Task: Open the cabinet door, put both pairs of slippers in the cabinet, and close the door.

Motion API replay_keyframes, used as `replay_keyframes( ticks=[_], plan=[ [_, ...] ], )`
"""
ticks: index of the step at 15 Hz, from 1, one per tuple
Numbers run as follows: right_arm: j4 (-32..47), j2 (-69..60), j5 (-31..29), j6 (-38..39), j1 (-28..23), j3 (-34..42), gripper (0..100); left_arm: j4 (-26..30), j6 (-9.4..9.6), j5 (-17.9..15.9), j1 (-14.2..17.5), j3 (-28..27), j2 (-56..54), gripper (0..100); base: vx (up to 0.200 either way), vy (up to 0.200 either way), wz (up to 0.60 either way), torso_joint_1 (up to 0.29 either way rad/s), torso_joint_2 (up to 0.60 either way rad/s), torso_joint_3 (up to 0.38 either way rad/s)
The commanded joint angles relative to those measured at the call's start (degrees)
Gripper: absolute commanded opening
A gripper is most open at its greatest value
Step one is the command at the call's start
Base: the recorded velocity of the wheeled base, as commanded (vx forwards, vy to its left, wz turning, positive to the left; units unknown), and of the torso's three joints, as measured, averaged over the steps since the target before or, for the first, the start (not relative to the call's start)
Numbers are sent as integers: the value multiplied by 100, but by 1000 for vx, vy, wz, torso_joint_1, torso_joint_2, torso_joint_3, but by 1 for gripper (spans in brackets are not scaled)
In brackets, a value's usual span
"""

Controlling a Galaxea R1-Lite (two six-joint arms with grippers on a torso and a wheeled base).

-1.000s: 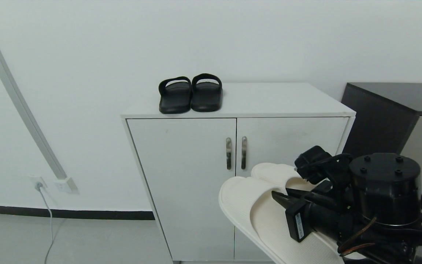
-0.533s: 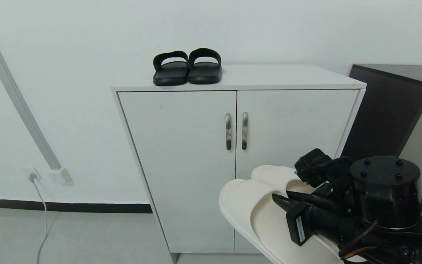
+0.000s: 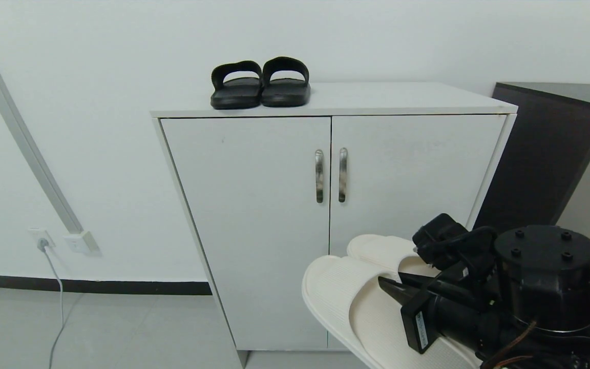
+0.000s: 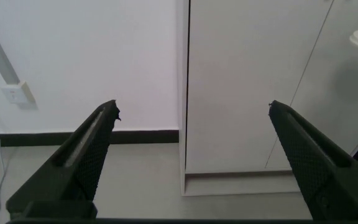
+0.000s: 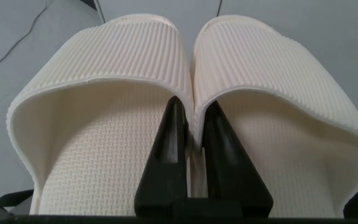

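Cabinet (image 3: 254, 215): we find it shut.
Black slippers (image 3: 260, 84): side by side on the cabinet top.
Right gripper (image 5: 191, 112): fingers pinching the white slippers (image 5: 129, 68) by their touching inner walls, low before the cabinet.
Left gripper (image 4: 192, 107): fingers spread, pointing toward the cabinet's lower corner.

The head camera has sunk, so the cabinet (image 3: 254, 230) top now looks nearly edge-on. The right gripper (image 3: 390, 281), clamping the white slippers (image 3: 341, 287), has dropped from level with the handles (image 3: 342, 174) to below them.
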Motion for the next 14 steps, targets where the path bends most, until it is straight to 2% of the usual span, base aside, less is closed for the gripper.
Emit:
replay_keyframes(
  ticks=[1,4,5,6,7,8,9,11,12,13,14],
  plan=[
    [-12,11,-1,-5,5,33,0,4,2,-6,0,0,0,100,0,0,0,0,0,0],
    [-12,29,-1,-5,5,41,0,13,2,-33,0,-9,26,100,0,0,0,0,0,0],
    [-12,20,-1,-14,5,41,0,4,37,134,35,-18,88,100,0,0,0,0,0,0],
    [-12,11,-1,-14,5,50,0,-31,90,231,26,-308,527,100,0,0,0,0,0,0],
    [-30,-15,-1,-14,5,68,0,-49,-95,125,9,-1081,1116,100,0,0,0,0,0,0],
    [-30,-15,-1,-14,5,77,0,-5,-244,-85,-44,-1477,1459,100,0,0,0,-17,154,163],
    [-30,-15,-1,-14,14,77,0,66,-253,-630,-123,-1723,2021,100,0,0,0,-17,110,124],
    [-30,-24,-1,-14,23,85,0,-22,-270,-2239,-308,-1854,2821,100,0,0,0,-6,33,38],
    [-30,-24,-1,-14,32,85,0,-31,-270,-2546,-308,-1863,2892,100,0,0,0,0,0,0],
    [-30,-24,8,-14,40,85,0,-31,-270,-3153,-316,-2065,3173,100,0,0,0,0,0,0],
    [-30,-24,8,-14,40,94,0,-31,-279,-3346,-316,-2417,3586,100,0,0,0,0,0,0]
  ],
)
